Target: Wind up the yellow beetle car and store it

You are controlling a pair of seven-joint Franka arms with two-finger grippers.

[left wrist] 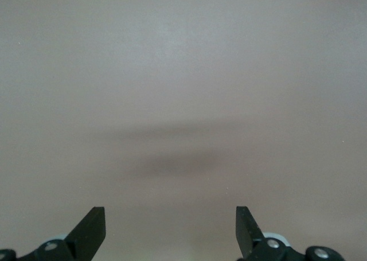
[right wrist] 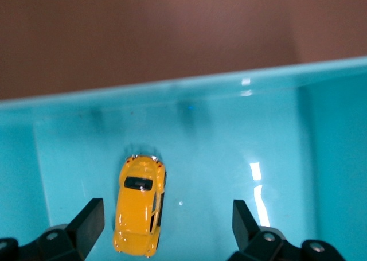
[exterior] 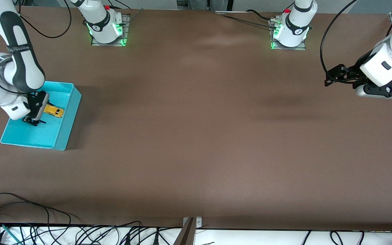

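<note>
- The yellow beetle car is seen lying in the turquoise bin.
- The right gripper is held spread, empty, over the car.
- The left gripper is held spread, empty, over bare table, waiting.

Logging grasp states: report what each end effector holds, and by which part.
Nothing is held. The right end effector is open over the yellow beetle car in the turquoise bin; the left end effector waits open over bare table.

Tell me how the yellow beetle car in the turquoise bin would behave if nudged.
The yellow beetle car sits on its wheels, so it would probably roll along the turquoise bin floor. Its glossy rounded body looks slippery. It seems light and rigid.
</note>
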